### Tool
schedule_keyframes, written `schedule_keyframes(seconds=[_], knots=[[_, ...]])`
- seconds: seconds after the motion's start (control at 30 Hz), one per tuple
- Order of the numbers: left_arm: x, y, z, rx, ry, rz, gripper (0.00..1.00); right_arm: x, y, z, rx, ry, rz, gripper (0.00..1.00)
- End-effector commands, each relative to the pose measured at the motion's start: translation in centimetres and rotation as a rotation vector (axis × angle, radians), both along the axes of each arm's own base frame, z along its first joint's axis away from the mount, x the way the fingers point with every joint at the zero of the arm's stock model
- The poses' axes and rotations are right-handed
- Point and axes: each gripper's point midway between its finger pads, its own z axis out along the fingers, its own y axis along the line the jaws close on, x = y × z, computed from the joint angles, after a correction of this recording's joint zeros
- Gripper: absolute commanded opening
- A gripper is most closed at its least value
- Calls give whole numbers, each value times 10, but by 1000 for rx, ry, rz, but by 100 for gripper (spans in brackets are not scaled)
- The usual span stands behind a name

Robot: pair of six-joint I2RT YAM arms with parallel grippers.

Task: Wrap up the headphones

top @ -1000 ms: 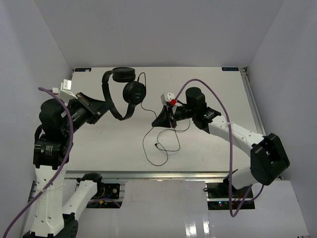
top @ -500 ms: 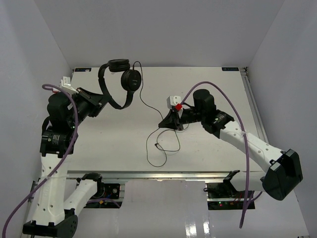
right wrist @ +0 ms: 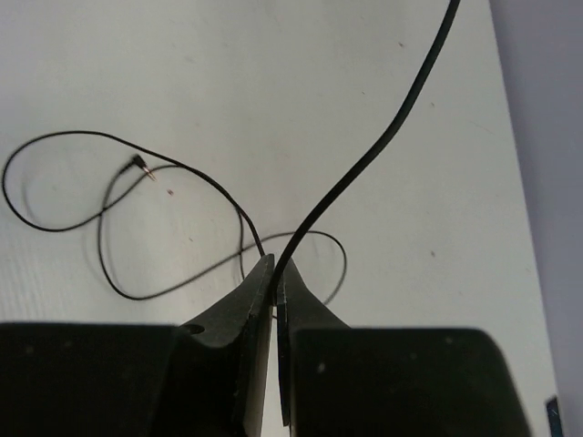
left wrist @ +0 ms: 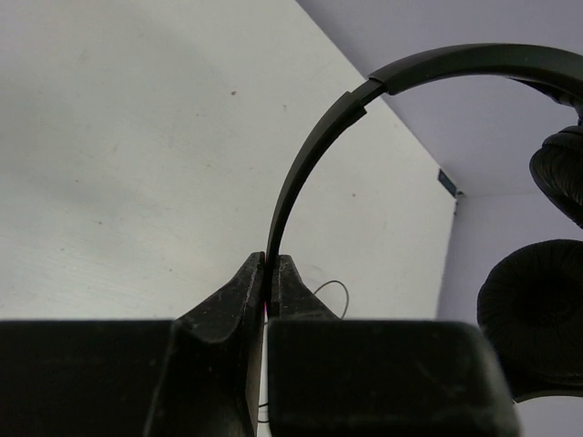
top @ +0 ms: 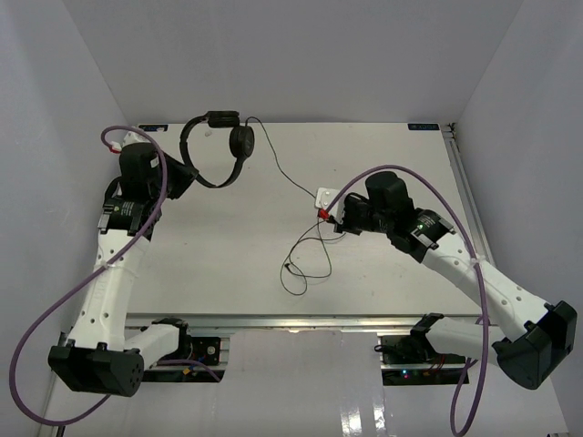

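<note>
The black headphones [top: 239, 143] hang in the air over the table's back left corner. My left gripper [top: 189, 173] is shut on their thin headband [left wrist: 310, 146], and two round padded earcups show at the right of the left wrist view. The thin cord [top: 282, 173] runs taut from the earcups to my right gripper [top: 335, 221], which is shut on it near mid-table. In the right wrist view the cord [right wrist: 383, 146] rises out of the shut gripper [right wrist: 275, 269]. The slack end lies in loops on the table, ending in the small plug [right wrist: 137, 164].
The white table [top: 392, 164] has walls at the back and on both sides. A metal rail [top: 460, 182] runs along its right edge. The cord loops [top: 305, 273] lie close to the near edge, between the two arm bases.
My left arm has swung the headphones back and left toward the corner. My right gripper has closed on the cord and moved right, pulling the cord straight between the two grippers.
</note>
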Motion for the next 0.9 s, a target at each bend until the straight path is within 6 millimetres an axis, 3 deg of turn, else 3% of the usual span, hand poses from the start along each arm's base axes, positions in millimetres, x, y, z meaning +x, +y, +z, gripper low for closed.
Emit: schedule_keyframes(seconds=[0.0,0.23,0.33,0.57,0.77,0.87], knots=[[12,-5,24,68,-86,-26,0,23,-15,32,-99,-195,-71,8],[19,-43,-2,151,-55,-203,0,29,-8,18,-259,-336,-64,8],[18,-71,-25,195,-32,-360,0,31,1,28,-295,-420,-48,8],[9,-116,-72,327,33,-557,0,24,29,73,-226,-494,14,8],[-3,-137,-91,362,45,-642,0,19,44,78,-196,-487,59,8],[-12,-144,-97,369,45,-681,0,28,39,69,-229,-505,14,8]])
